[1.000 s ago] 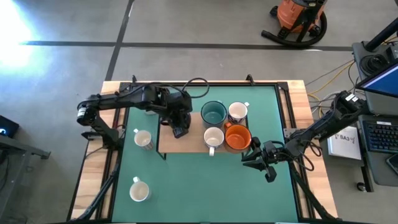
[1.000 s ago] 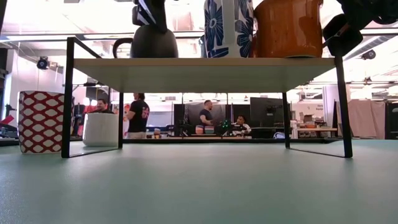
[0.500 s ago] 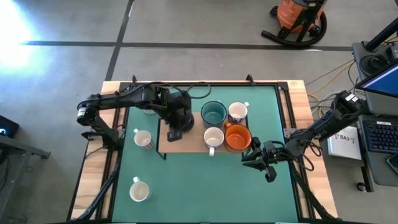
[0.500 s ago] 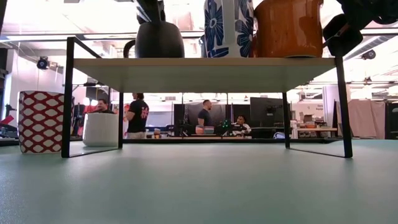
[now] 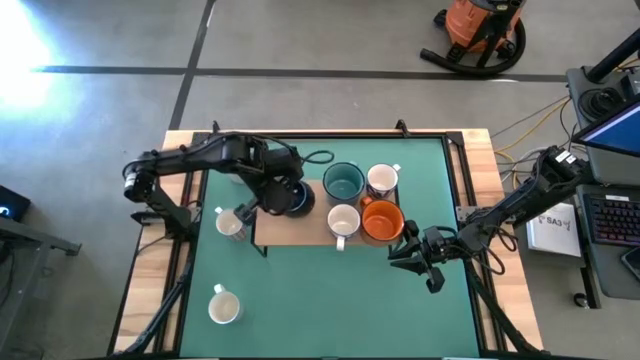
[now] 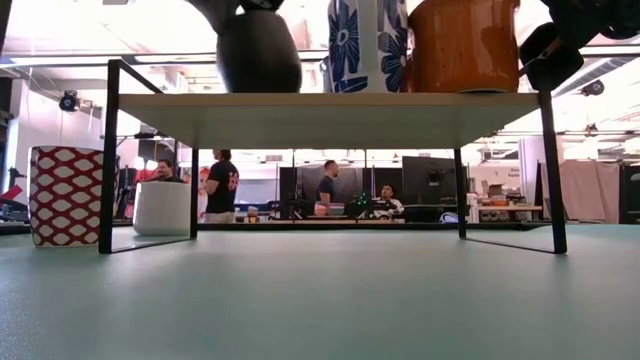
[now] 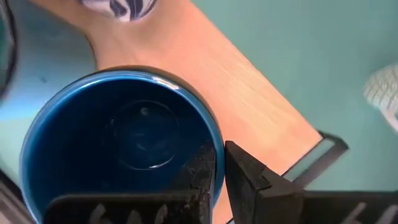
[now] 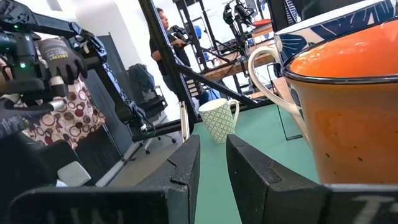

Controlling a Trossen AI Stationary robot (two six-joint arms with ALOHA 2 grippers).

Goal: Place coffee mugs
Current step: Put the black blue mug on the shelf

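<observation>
Since the earlier frames, the left gripper (image 5: 268,199) has been drawn from above the wooden shelf (image 5: 300,228) toward its 9 o'clock edge, and the navy mug (image 5: 291,195) has been tipped and lifted, so that its handle is no longer shown in the low view. The navy mug (image 7: 124,143) is now pinched by its rim between the closed fingers, one finger inside the blue interior and one outside, above the 10 o'clock part of the shelf.

The right gripper (image 5: 412,255) is held at the 4 o'clock corner of the shelf, just beside the orange mug (image 5: 381,222), with its fingers narrowly parted and nothing between them.

On the shelf, the teal mug (image 5: 343,182) and a white mug (image 5: 382,179) are set along the 12 o'clock side, with another white mug (image 5: 343,221) and the orange mug along the 6 o'clock side. A flower-patterned mug (image 6: 366,45) is seen beside the orange one in the low view. On the green surface (image 5: 330,300), a patterned mug (image 5: 230,223) is placed at 9 o'clock of the shelf, and a white mug (image 5: 223,304) lies near 7 o'clock, well apart from the rest.

Beyond the surface, a concrete floor is seen, with an orange vacuum (image 5: 482,30) at 1 o'clock and a keyboard (image 5: 612,220) at 3 o'clock. In the low view, several people (image 6: 222,185) are shown among desks and monitors in the room behind.
</observation>
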